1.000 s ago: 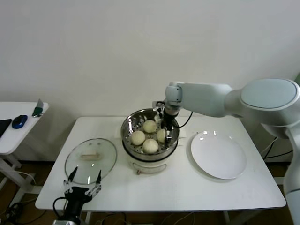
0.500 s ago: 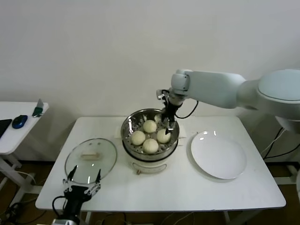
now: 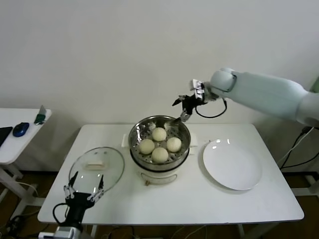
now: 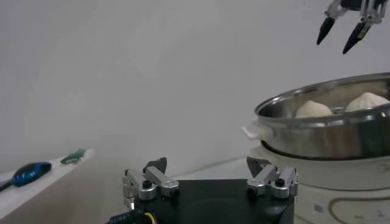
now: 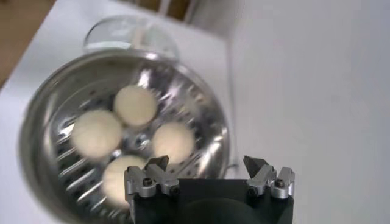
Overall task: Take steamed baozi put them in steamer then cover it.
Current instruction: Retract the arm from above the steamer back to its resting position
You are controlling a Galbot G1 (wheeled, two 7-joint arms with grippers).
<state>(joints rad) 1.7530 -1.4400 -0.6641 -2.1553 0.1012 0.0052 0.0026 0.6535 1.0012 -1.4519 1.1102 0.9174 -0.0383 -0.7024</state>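
Several cream-white baozi (image 3: 159, 134) (image 5: 135, 105) (image 4: 312, 109) lie in the shiny steamer (image 3: 134, 134) (image 5: 36, 128) (image 4: 323, 119) on its white pot base at the table's middle. My right gripper (image 3: 181, 108) (image 5: 206, 161) hangs open and empty above the steamer's back right rim. The glass cover (image 3: 97, 169) (image 5: 131, 33) with its cream handle lies flat on the table left of the steamer. My left gripper (image 3: 83, 191) (image 4: 207, 163) stands open and empty at the front left table edge, just in front of the cover.
A white plate (image 3: 232, 164) lies empty to the right of the steamer. A side table (image 3: 10, 149) at far left carries a blue mouse (image 3: 21, 129) and a green item (image 3: 40, 118). A white wall stands close behind.
My right gripper has risen out of the steamer and swung up and to the right, empty, leaving the four baozi inside. The left gripper has drifted slightly left at the table's front.
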